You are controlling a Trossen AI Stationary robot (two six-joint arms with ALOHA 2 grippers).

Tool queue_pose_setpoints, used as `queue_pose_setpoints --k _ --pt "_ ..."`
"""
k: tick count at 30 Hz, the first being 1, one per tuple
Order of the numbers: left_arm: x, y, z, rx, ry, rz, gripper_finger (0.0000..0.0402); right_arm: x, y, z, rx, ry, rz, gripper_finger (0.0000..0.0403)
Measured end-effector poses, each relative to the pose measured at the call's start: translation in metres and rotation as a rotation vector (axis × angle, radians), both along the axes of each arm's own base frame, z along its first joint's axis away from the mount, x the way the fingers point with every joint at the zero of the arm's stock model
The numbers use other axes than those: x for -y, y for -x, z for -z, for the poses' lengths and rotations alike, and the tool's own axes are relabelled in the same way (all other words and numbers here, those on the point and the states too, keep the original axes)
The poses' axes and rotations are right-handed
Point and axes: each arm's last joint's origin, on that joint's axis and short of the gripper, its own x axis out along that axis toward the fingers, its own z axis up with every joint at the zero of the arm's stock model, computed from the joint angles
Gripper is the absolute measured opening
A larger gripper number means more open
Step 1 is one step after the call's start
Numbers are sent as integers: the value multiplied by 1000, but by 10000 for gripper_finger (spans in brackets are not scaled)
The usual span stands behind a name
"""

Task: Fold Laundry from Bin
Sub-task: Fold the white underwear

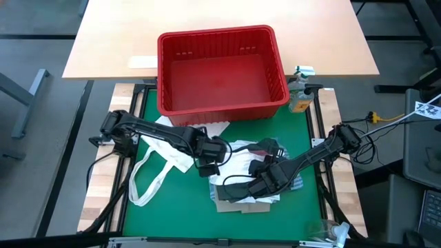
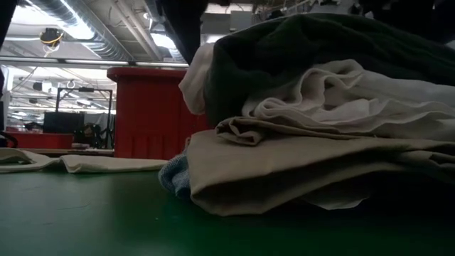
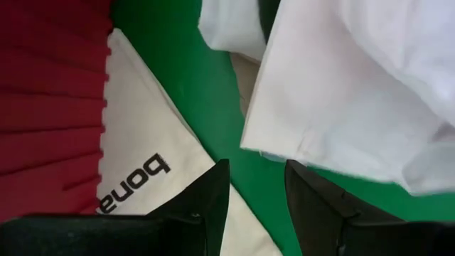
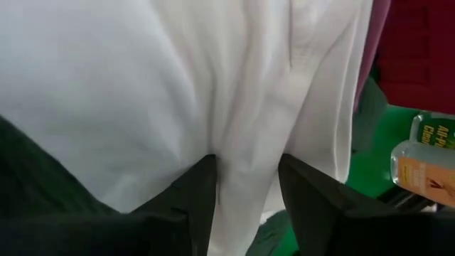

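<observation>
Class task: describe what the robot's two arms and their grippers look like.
Both arms are dark, jointed and slim, with black cables trailing from their bases. The left gripper and right gripper each end in two flat, black, tapering fingers. No markings show.

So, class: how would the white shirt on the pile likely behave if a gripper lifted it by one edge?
The white shirt would probably droop: it already lies in soft folds and creases. It looks thin, so likely light. Lying on the pile, it might drag neighbouring clothes along.
</observation>
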Motion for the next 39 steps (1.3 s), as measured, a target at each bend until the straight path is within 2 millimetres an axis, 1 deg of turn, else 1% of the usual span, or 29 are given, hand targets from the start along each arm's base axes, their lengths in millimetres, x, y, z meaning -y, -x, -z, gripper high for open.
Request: queue_pose_setpoints --k 5,9,11,13,17,20,23,26,28,32,34,39 --pt "3 9 -13 27 5 13 130 1 2 -3 -12 5 0 154" --pt "7 17 -17 12 3 28 130 0 1 -7 1 -3 0 154" --pt "8 22 -14 -7 -2 37 130 0 0 -9 9 -5 -1 154" --pt "9 31 -9 -34 1 47 130 -1 1 -9 8 -2 -3 154" --pt "4 61 0 -54 41 15 130 -7 6 -10 0 7 -32 154" --pt "-1 80 9 38 90 -17 130 -14 10 -10 -1 7 -57 154" --pt "-4 90 23 186 162 -14 130 -19 15 -12 5 4 -79 154" --pt "-5 92 37 335 195 -33 130 -21 18 -15 13 7 -91 154" --pt "-5 88 46 419 198 -60 130 -21 18 -16 17 4 -90 154" --pt "-6 82 63 513 188 -135 130 -20 19 -17 21 1 -90 154" --pt "-9 81 71 505 183 -196 130 -20 19 -17 20 1 -90 154" --pt "-18 77 79 498 225 -326 147 -20 19 -17 17 2 -90 154"
